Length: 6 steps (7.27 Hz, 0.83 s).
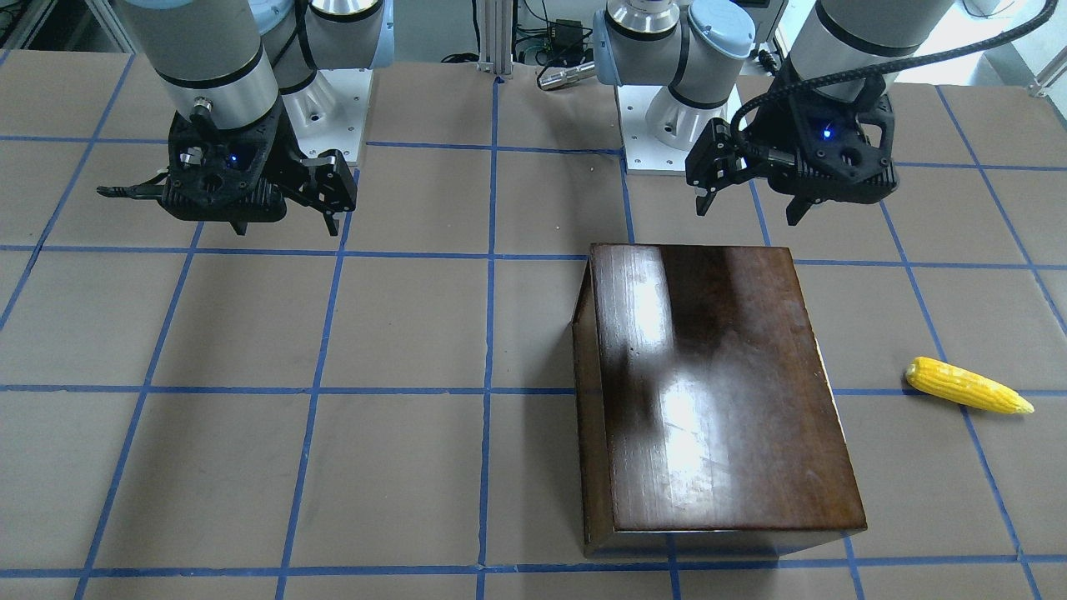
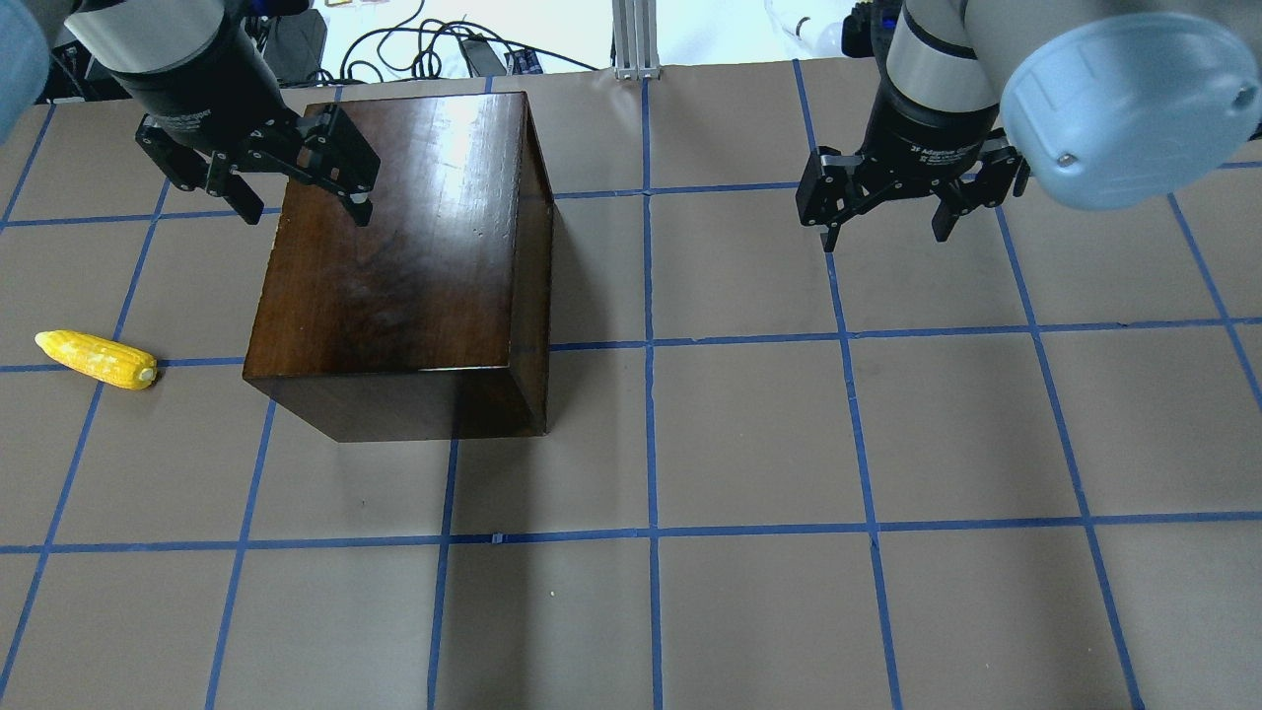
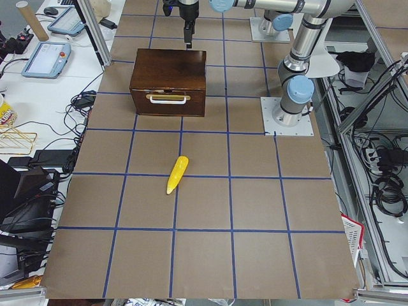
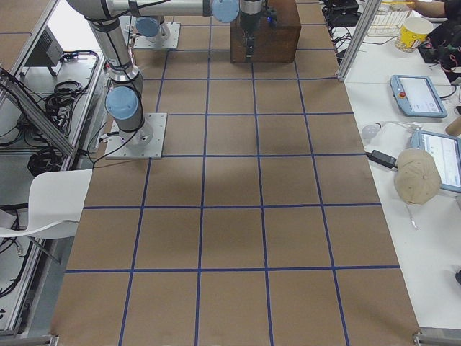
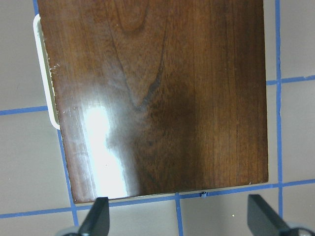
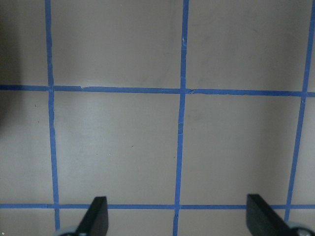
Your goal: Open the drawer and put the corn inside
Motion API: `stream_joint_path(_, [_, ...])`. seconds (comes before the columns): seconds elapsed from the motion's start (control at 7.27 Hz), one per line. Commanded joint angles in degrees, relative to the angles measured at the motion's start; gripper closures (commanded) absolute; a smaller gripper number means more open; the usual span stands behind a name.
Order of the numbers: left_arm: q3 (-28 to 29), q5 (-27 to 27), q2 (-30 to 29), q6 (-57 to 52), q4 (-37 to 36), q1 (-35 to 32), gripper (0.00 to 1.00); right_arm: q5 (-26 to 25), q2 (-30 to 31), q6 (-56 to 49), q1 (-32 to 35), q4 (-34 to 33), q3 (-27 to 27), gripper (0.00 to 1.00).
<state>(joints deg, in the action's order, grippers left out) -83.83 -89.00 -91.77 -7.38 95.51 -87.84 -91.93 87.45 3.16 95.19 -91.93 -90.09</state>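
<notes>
left gripper [image 2: 301,205]: I see it wide open, empty, over glossy dark-brown wooden box [image 2: 394,266]
right gripper [image 2: 885,232]: open, empty
yellow corn cob [image 2: 96,358]: well outside left fingers [image 2: 340,170]

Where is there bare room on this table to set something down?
Bare: the table from the box to beyond the right gripper, and the rows past the corn. Tighter: between the drawer and the corn; the left gripper hangs over the box.
</notes>
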Motion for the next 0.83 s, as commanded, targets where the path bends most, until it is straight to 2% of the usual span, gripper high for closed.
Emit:
stream_joint_path(0.0, [-0.19, -0.21, 0.44, -0.09, 0.02, 0.13, 0.0, 0.0, 0.0, 0.0, 0.0, 0.0, 0.0, 0.0])
stream_joint_path(0.69, [-0.27, -0.21, -0.52, 0.0, -0.06, 0.22, 0.0, 0.0, 0.0, 0.0, 0.0, 0.0, 0.0, 0.0])
